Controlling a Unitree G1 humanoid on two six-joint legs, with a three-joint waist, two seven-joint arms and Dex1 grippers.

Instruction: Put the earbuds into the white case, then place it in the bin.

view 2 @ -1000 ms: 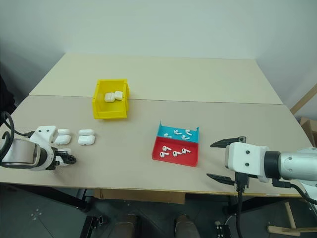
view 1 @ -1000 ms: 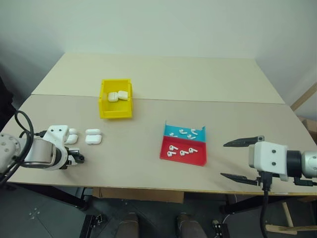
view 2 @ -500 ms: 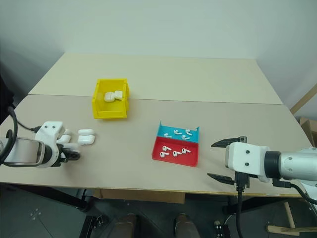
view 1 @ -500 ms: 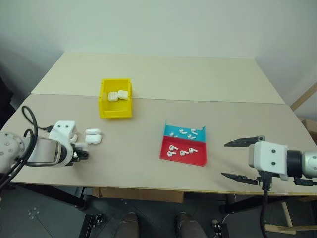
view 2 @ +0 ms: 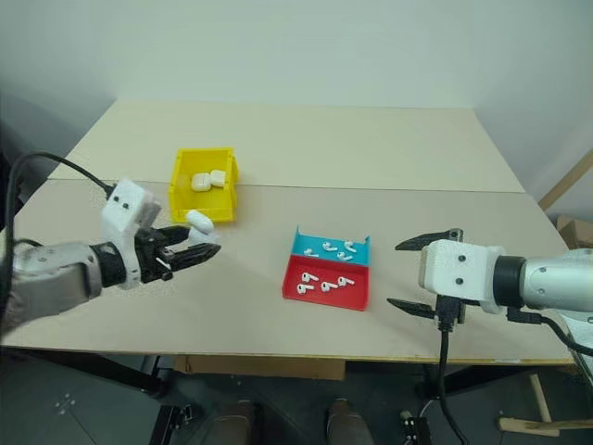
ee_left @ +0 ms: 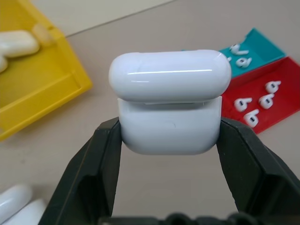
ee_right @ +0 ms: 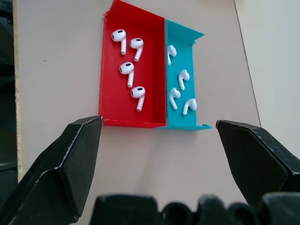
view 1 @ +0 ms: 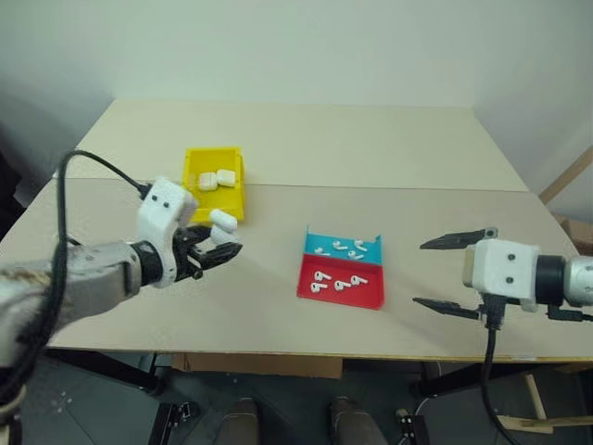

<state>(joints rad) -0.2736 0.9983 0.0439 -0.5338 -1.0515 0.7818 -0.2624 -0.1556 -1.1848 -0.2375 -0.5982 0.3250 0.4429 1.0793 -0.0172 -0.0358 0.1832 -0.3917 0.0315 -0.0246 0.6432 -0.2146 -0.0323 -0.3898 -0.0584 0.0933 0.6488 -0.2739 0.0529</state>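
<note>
Your left pincer point(view 1: 222, 248) is clamped on the white case point(ee_left: 169, 108), one black finger on each side of its lower half, and holds it up off the surface point(view 1: 278, 306) just in front of the yellow bin point(view 1: 215, 183). The case's lid looks slightly raised from the body. Two more white cases point(view 1: 216, 179) lie inside the bin, and the left wrist view catches others on the surface point(ee_left: 18, 206) near the pincer. Your right pincer point(view 1: 461, 274) hangs with its fingers spread wide and nothing between them, out to the right of the red and blue tray point(ee_right: 108, 120). The earbuds point(ee_right: 129, 72) lie loose in that tray, four in the red half and four in the blue half point(ee_right: 180, 86).
</note>
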